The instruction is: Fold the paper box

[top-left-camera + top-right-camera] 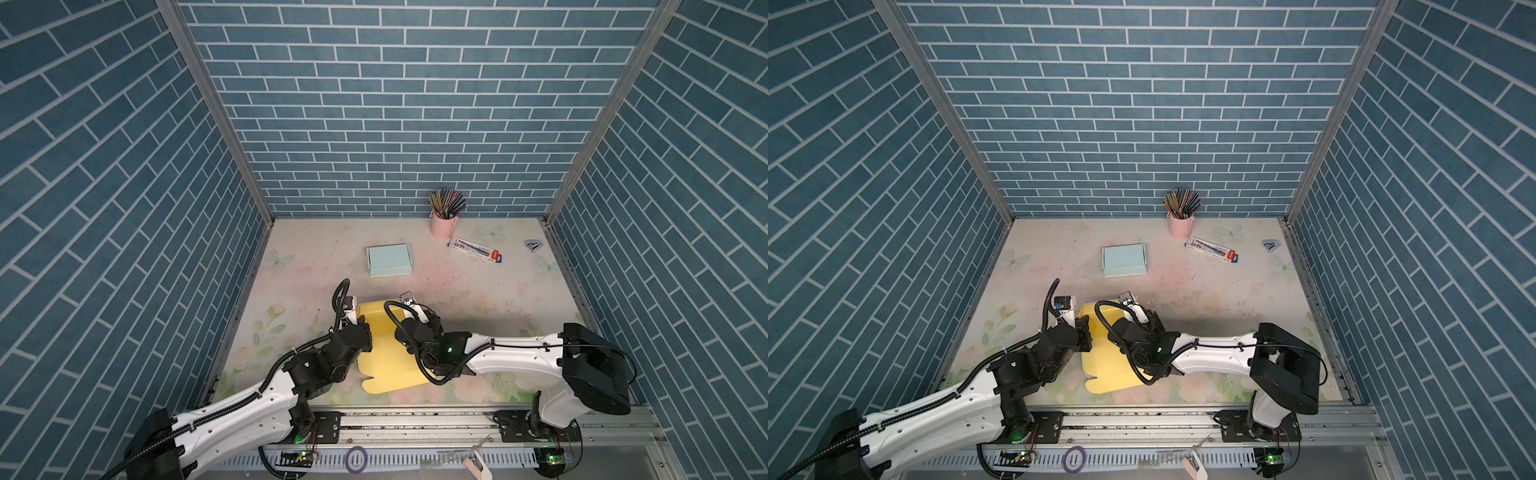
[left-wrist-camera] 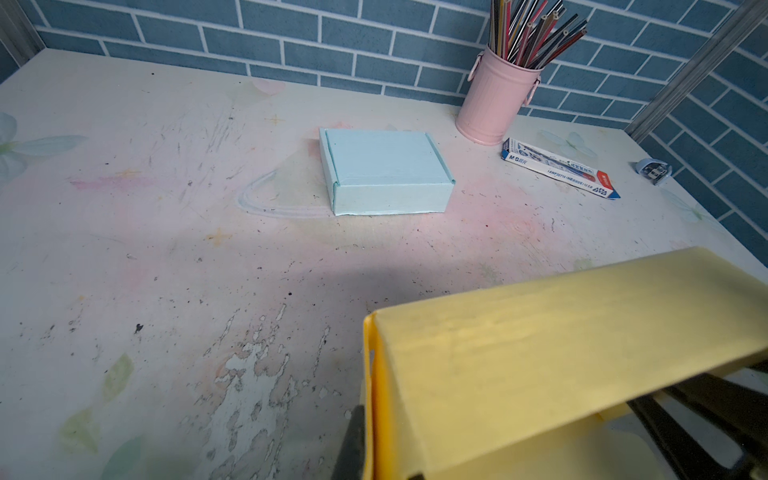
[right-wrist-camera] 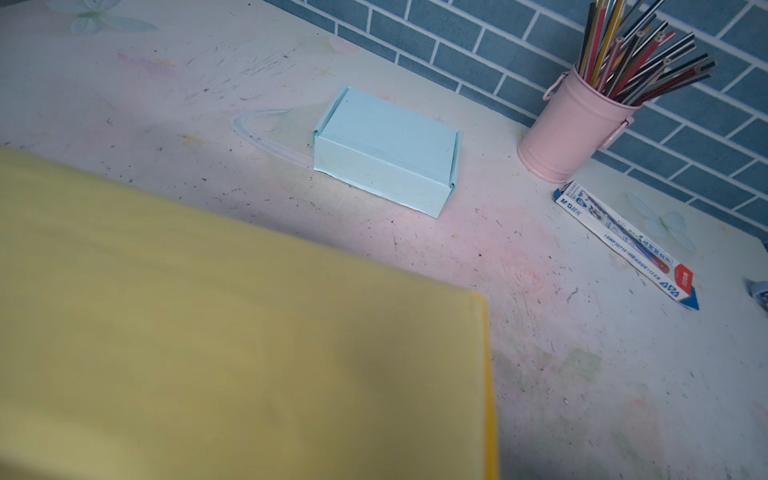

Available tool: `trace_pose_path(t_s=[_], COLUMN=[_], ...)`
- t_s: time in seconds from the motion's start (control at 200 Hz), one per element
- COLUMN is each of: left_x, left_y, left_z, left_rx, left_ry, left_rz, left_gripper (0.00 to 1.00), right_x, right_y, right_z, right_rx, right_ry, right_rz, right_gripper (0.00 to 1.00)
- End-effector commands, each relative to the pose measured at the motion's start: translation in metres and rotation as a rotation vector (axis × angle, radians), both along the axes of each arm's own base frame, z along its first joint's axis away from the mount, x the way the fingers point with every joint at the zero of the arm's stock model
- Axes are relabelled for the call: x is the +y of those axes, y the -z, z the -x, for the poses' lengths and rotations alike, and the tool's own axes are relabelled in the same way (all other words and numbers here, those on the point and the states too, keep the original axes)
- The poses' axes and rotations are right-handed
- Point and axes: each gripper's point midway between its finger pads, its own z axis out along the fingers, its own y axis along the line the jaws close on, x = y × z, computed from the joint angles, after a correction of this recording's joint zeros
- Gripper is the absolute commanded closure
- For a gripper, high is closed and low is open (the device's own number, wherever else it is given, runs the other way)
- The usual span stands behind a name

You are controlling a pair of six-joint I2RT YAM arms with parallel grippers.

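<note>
Table (image 1: 478,291) first: yellow paper box (image 1: 388,361) lies at its 6 o'clock, half-formed, 12 o'clock wall and 9 o'clock wall raised, lid panel flat toward me. I judge it light thin card, springy at creases, easily crushed, so I'd pinch wall edges near folds, never mid-panel. Left gripper (image 1: 363,323) is clamped on the 9 o'clock wall. Right gripper (image 1: 402,328) is at the 12 o'clock flap; I can't tell its grip.
</note>
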Motion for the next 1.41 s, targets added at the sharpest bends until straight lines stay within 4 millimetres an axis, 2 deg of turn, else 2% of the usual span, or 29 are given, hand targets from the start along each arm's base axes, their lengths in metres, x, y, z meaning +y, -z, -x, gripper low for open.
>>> trace_pose_path(t_s=[0.0,0.105,0.27,0.36,0.505,0.615,0.825,0.955,1.105,1.18,1.4], left_x=[-0.013,-0.013,-0.014,-0.014,-0.014,-0.015,-0.016,-0.014,-0.01,-0.008,-0.008], left_y=[-0.017,-0.018,-0.016,-0.015,-0.014,-0.014,-0.011,-0.008,-0.002,-0.001,0.008], left_z=[0.002,0.001,0.001,0.001,0.001,0.0,-0.001,-0.002,-0.003,-0.003,-0.005], left_rx=[-0.031,-0.035,-0.032,-0.032,-0.032,-0.032,-0.028,-0.028,-0.028,-0.028,-0.016], left_ry=[0.032,0.03,0.03,0.03,0.031,0.029,0.028,0.017,-0.004,-0.013,-0.023], left_rz=[0.101,0.102,0.097,0.093,0.095,0.094,0.089,0.082,0.061,0.055,0.038], left_gripper=[0.97,0.97,0.97,0.97,0.97,0.97,0.97,0.97,0.97,0.97,0.97], right_x=[0.0,0.003,0.009,0.011,0.012,0.013,0.014,0.02,0.026,0.03,0.024], right_y=[0.007,0.011,0.014,0.015,0.015,0.016,0.015,0.002,-0.017,-0.028,-0.042], right_z=[-0.003,-0.005,-0.006,-0.007,-0.009,-0.009,-0.011,-0.005,0.012,0.024,0.04], right_rx=[-0.013,-0.016,-0.012,-0.013,-0.025,-0.03,-0.042,-0.068,-0.101,-0.123,-0.142], right_ry=[0.0,0.0,-0.005,-0.006,-0.005,-0.006,0.001,-0.039,-0.136,-0.193,-0.242], right_rz=[0.064,0.083,0.093,0.096,0.106,0.109,0.109,0.049,-0.049,-0.09,-0.168], right_gripper=[0.89,0.91,0.79,0.78,0.86,1.0,1.0,0.84,0.77,0.7,0.63])
